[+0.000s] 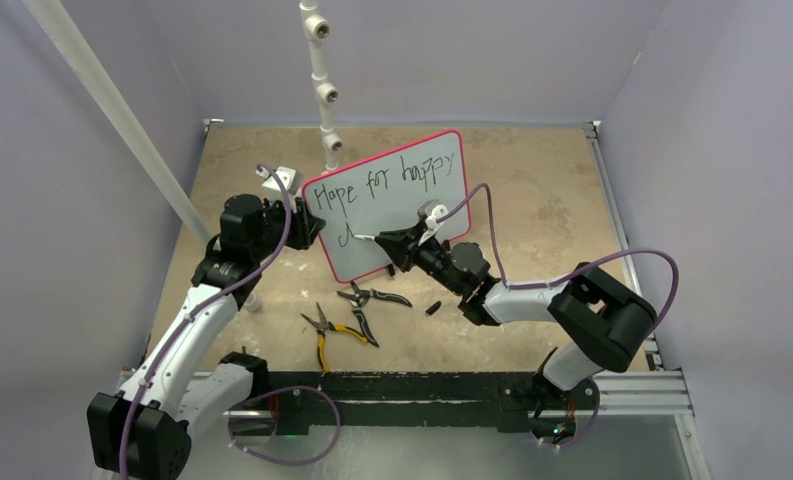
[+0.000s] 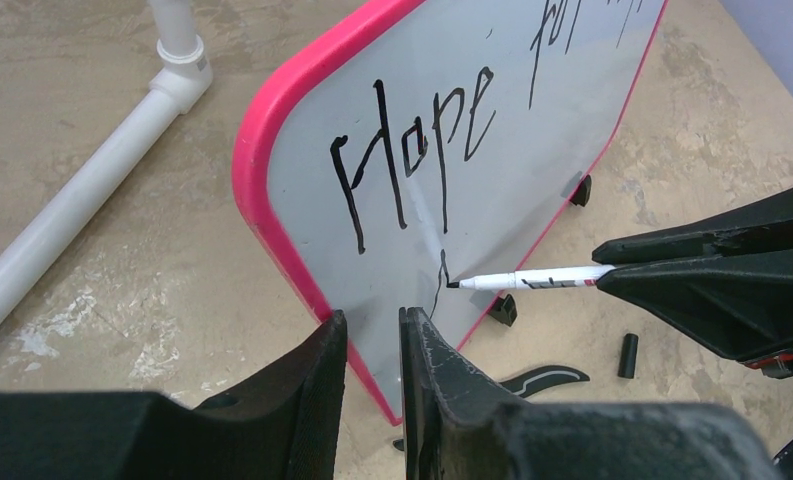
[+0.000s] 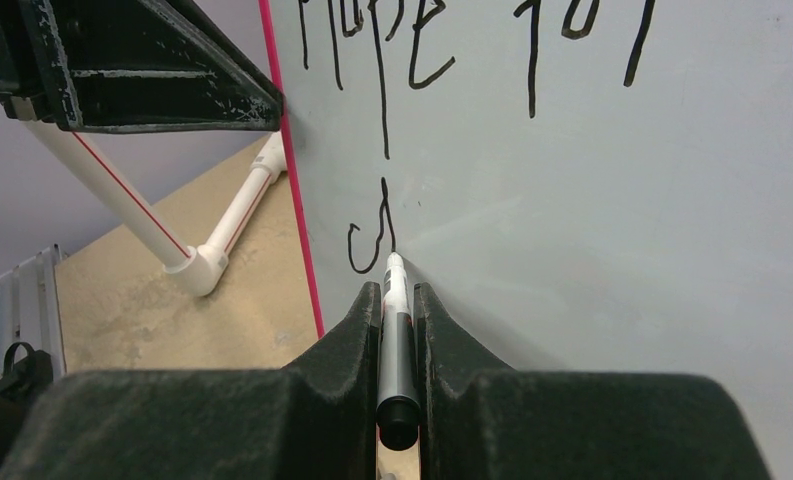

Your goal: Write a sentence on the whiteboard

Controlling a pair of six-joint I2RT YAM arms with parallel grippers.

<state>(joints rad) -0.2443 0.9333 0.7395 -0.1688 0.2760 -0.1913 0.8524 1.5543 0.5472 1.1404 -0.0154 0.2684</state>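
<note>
1. Left end effector (image 2: 374, 325): fingers a little apart, straddling the lower left frame edge of the whiteboard (image 2: 532, 170); cannot tell whether they pinch it
2. The whiteboard stands on the desk (image 1: 542, 200) between both arms; the sentence (image 1: 387, 178) reads "Hope for happy"
3. Right end effector (image 3: 397, 292): closed on a marker (image 3: 398, 345), its tip touching the board under "Hope"

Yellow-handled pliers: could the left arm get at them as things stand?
Probably not yet: the left gripper straddles the whiteboard edge. The yellow-handled pliers lie uncovered, so only that hinders it.
</note>
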